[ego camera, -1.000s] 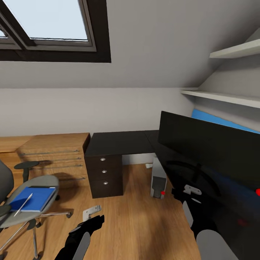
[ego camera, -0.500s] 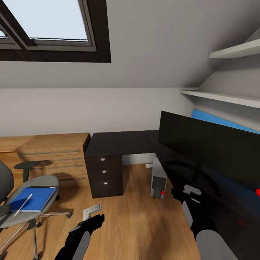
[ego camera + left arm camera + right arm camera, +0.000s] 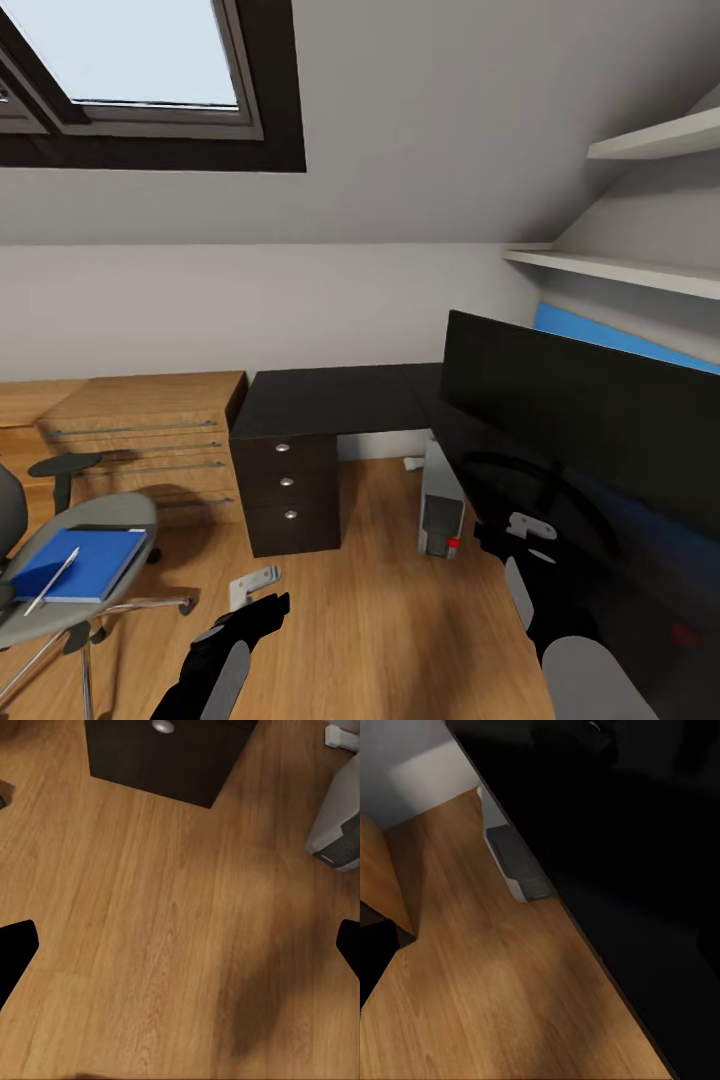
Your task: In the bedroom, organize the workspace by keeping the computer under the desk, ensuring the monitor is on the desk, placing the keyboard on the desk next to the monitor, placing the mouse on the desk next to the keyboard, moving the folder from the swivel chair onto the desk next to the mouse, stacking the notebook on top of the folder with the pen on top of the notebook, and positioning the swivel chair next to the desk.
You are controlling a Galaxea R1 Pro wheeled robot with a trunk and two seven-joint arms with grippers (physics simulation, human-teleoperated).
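The swivel chair [image 3: 95, 520] stands at the left on the wooden floor. On its seat lies the blue folder [image 3: 85, 562] with the pen [image 3: 52, 580] across it. The notebook, keyboard and mouse are out of view. The black desk [image 3: 340, 398] runs along the wall and down the right side. On it stands the monitor [image 3: 590, 410], and under it the computer [image 3: 440, 498] [image 3: 337, 817] [image 3: 514, 859]. My left gripper [image 3: 255, 585] [image 3: 180, 949] hangs open over bare floor. At the desk's edge my right gripper [image 3: 528, 527] is open and holds nothing.
Black drawers with silver knobs [image 3: 287, 488] [image 3: 161, 757] carry the desk's left end. Light wooden cabinets [image 3: 145, 430] line the wall behind the chair. White shelves [image 3: 620, 265] jut out at the upper right. A blue strip [image 3: 620, 340] shows behind the monitor.
The whole picture has shifted slightly, so the camera has moved a little; chair, cabinets and drawers sit further left in the frame. Both arms hold the same pose.
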